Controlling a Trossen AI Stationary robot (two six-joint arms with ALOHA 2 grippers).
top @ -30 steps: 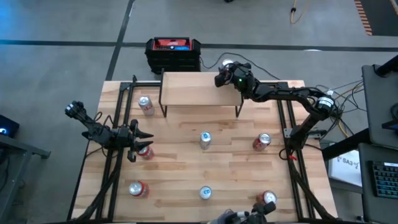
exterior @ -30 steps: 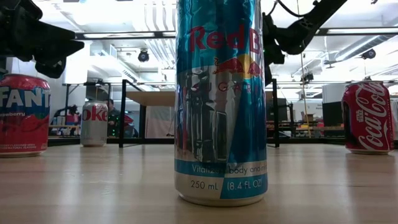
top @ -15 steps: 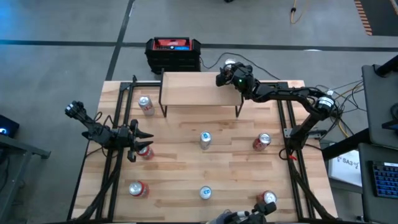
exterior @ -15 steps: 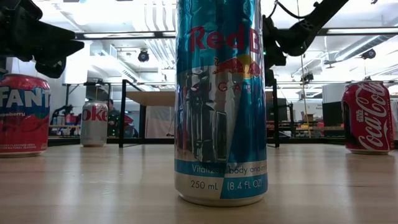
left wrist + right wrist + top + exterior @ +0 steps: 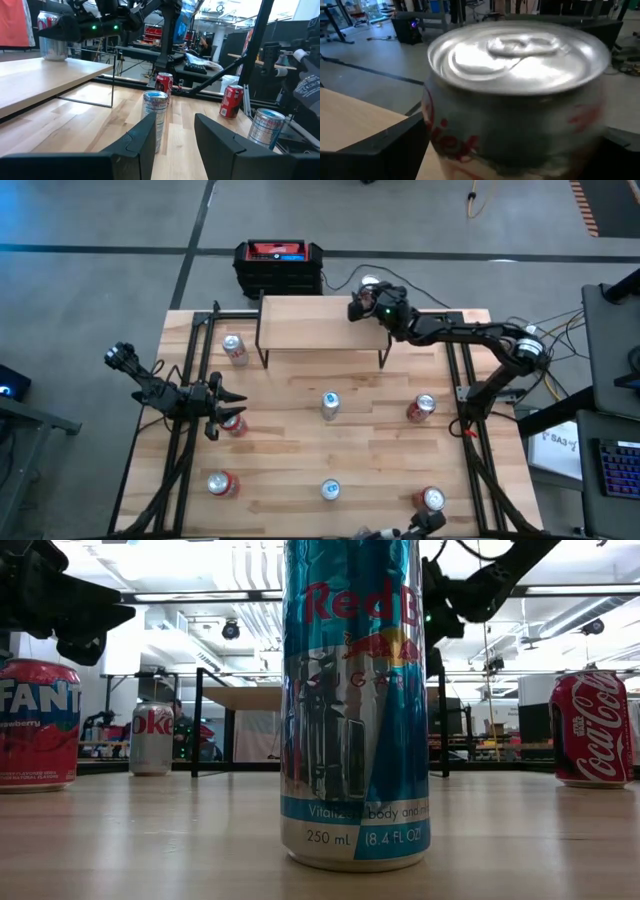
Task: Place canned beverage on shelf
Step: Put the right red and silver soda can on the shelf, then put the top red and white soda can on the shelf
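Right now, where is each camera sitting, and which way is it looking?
High view: above the table, looking straight down; shows both arms, the shelf and the right gripper at its right end.
Low view: at table-top height, looking level across; a Red Bull can fills the middle, arms hang above.
Left wrist view: on the left arm, looking past its open left gripper across the table.
Right wrist view: on the right arm, close on the silver can it holds.
Shared: the left wrist view also shows that silver can on the shelf.
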